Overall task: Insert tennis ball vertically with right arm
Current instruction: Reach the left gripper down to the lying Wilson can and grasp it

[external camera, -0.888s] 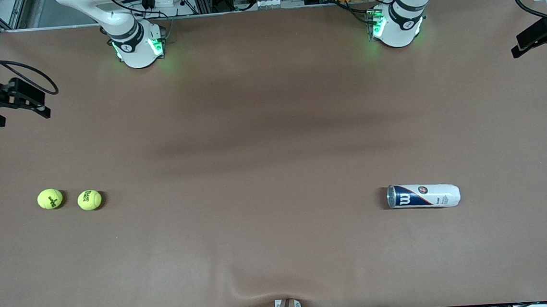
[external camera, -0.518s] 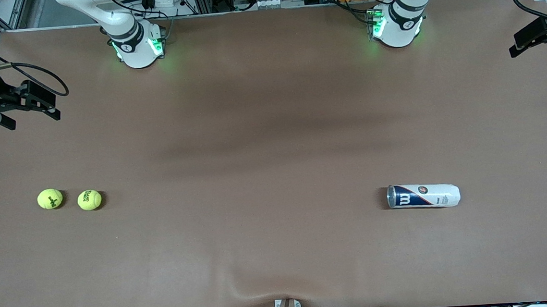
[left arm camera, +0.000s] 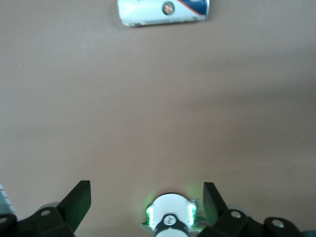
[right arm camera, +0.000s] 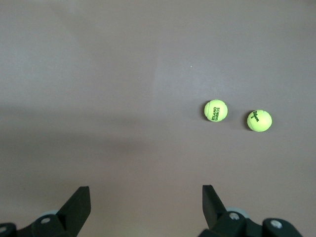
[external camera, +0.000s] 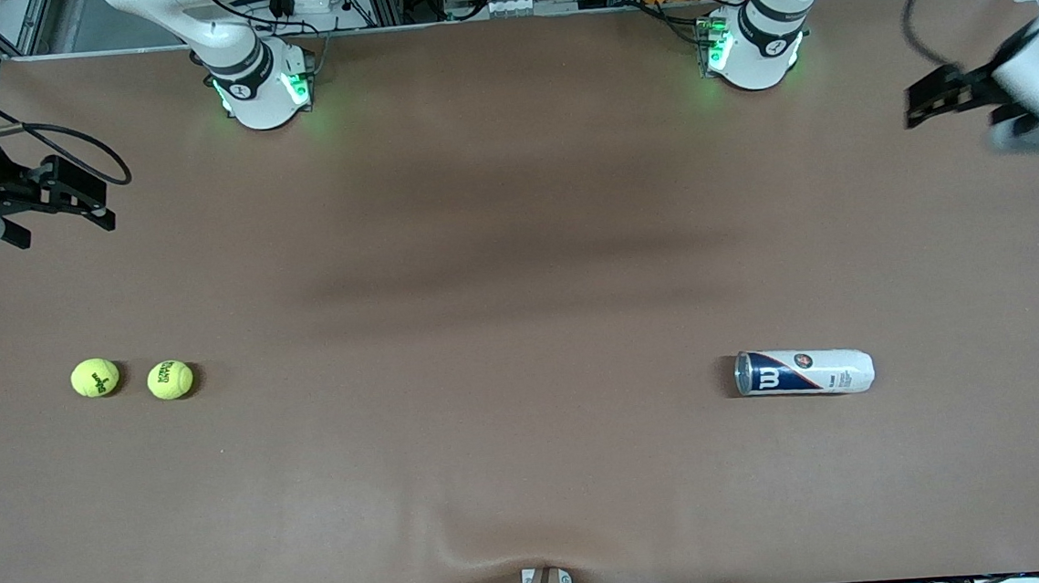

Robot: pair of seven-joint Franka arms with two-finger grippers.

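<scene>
Sideways, ball can point(external camera: 804, 372) on table point(external camera: 532, 473)

Two tennis balls point(external camera: 132, 379) lie side by side on the brown surface point(external camera: 532, 473), well apart from the can point(external camera: 804, 371) lying on its side toward the left arm's end.

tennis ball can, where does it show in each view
Front view: the tennis ball can lies on its side on the brown table mat, toward the left arm's end, nearer the camera than the left arm's base.
Left wrist view: the can lies at the picture's upper edge, partly cut off.
Right wrist view: not in it; only two tennis balls show.
Shared landmark: the left arm's green-lit base, seen in the front and left wrist views.
</scene>
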